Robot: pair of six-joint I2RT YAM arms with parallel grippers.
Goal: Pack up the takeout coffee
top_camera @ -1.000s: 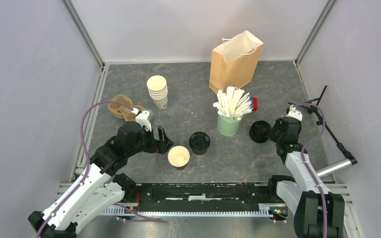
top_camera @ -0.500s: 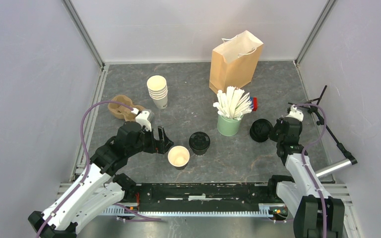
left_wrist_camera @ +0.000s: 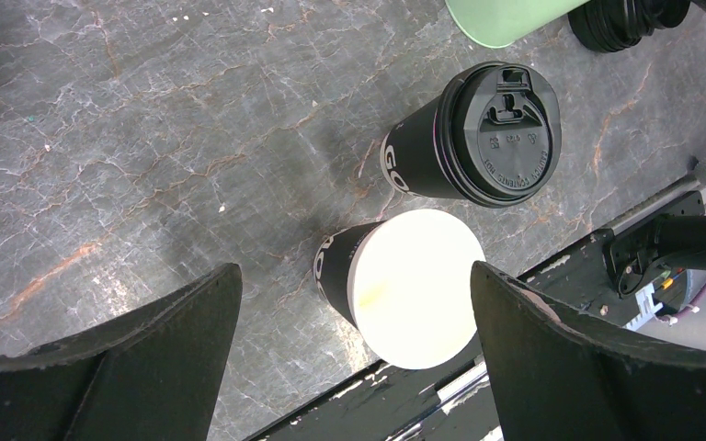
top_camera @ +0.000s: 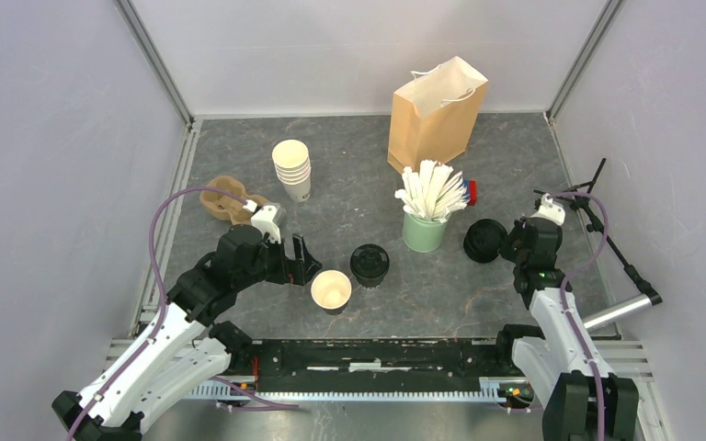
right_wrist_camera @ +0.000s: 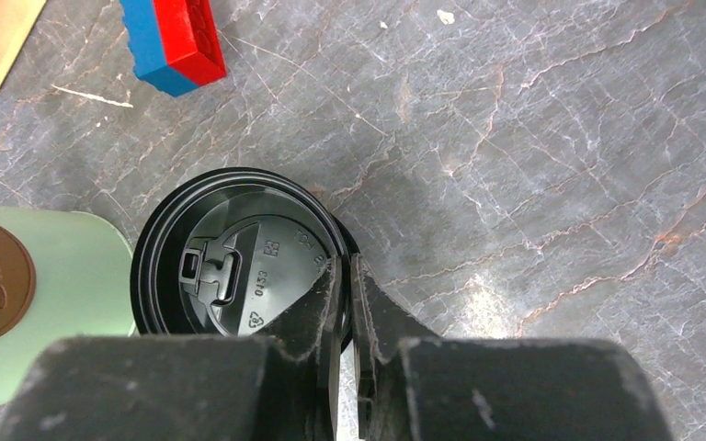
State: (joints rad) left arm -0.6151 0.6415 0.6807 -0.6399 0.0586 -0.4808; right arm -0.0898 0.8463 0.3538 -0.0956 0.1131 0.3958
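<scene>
At three o'clock, right gripper (right_wrist_camera: 344,276) pinches the top black lid (right_wrist_camera: 230,266) by its rim; best lifted straight, so one lid peels off. Near six o'clock, left gripper (left_wrist_camera: 349,276) gapes before the open coffee cup (left_wrist_camera: 418,289), lidded cup (left_wrist_camera: 501,129) beside.

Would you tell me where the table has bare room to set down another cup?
Bare: the far-left corner between the cup stack, the paper bag and the back wall; also the near-right patch in front of the green cup and black lids. Crowded: the middle band, from the carrier past the open cup and lidded cup.
</scene>
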